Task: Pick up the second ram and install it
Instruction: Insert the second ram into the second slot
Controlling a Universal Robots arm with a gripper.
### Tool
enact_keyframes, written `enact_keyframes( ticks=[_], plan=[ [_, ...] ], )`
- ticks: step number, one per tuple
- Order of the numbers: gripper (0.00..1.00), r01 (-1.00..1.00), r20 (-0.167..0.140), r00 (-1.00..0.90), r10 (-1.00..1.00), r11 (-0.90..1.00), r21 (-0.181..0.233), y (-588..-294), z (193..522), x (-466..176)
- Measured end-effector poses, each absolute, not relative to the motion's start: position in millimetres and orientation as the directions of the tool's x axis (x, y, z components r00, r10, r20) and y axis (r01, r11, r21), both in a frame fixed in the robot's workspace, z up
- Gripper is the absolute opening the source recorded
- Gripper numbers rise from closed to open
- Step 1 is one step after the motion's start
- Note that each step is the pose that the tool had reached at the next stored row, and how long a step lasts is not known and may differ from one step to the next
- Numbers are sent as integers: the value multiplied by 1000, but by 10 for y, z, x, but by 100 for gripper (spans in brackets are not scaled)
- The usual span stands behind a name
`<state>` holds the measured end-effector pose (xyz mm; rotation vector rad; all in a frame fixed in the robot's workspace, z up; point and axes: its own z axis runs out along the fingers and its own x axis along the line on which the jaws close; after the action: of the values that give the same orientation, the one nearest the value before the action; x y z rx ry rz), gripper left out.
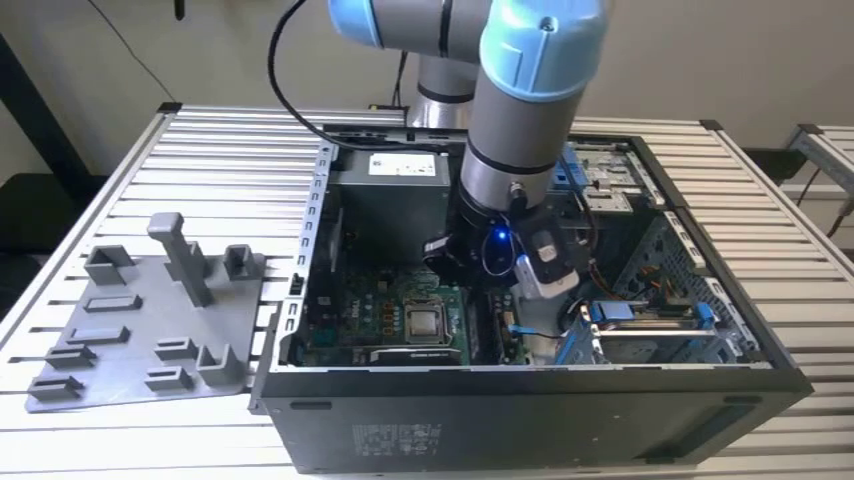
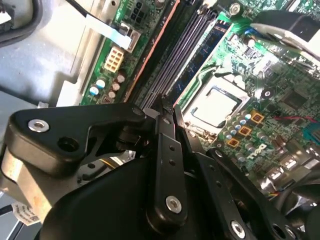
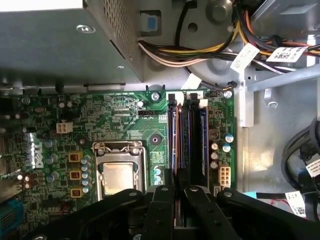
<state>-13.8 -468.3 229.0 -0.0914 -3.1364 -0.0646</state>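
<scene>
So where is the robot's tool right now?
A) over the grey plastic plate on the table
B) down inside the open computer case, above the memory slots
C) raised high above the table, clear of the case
B: in the exterior view the tool is inside the computer case, and in the first wrist view it sits over the memory slots.

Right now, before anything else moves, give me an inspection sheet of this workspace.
Surface: slatted metal table carrying an open computer case.
Job's things: motherboard exposed; memory slots hold one blue-green stick. Whether that is the second ram cannot be told.
Clutter: grey fixture plate on the table, at the exterior view's left of the case; nothing seen resting on it.
Grippers: gripper is inside the case, low over the memory slots; it is nearly shut.
Cables: wire bundle beside the power supply; blue cables near the drive bay.
Surroundings: plain wall; a second table at the exterior view's right.
</scene>
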Motion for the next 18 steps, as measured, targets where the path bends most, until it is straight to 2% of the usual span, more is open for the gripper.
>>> enact_keyframes(
  ticks=[18],
  plan=[
    [14, 58, 4, -998, 58, 997, 41, -4681, 2191, -101]
  ],
)
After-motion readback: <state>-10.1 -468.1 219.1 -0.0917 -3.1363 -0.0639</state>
